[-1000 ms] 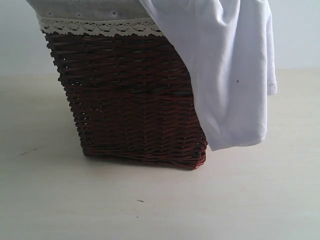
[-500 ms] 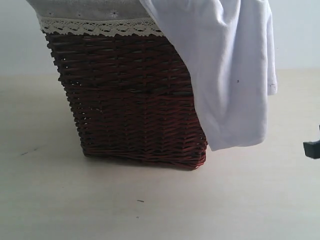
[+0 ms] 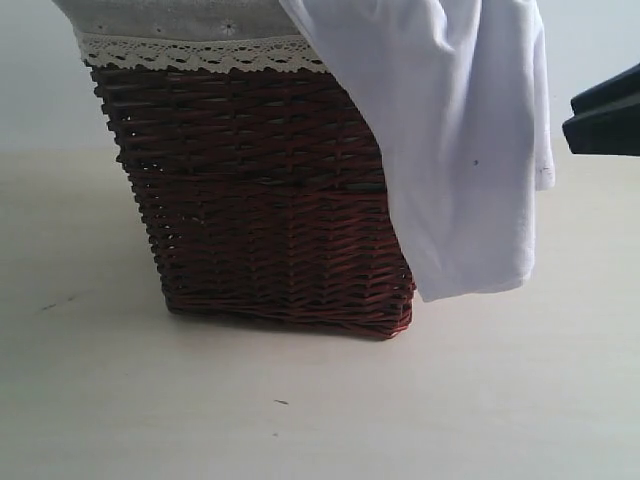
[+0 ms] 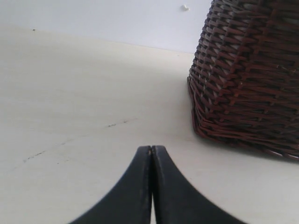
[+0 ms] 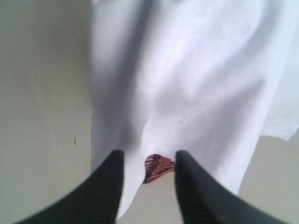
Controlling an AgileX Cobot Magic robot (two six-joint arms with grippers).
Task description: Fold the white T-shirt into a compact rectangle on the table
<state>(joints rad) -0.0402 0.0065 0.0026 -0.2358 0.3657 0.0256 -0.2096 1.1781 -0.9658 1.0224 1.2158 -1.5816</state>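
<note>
Both jaws of the left gripper point(image 4: 151, 149) are seen pressed together, well above the table point(image 4: 70, 93) and away from the dark wicker basket point(image 4: 247, 70). The jaws of the right gripper point(image 5: 146, 158) are set apart, with nothing clamped between them, and are pointed at the white T-shirt point(image 5: 187, 70). The white T-shirt is draped over the basket's rim, beside the lace-trimmed liner point(image 3: 190, 50), and hangs down the basket's right corner.

No text, label, brand, number or sign can be read here. The white T-shirt point(image 3: 460, 150) shows only plain cloth, and the wicker basket point(image 3: 260, 200) and the table point(image 3: 300, 420) carry no writing.
</note>
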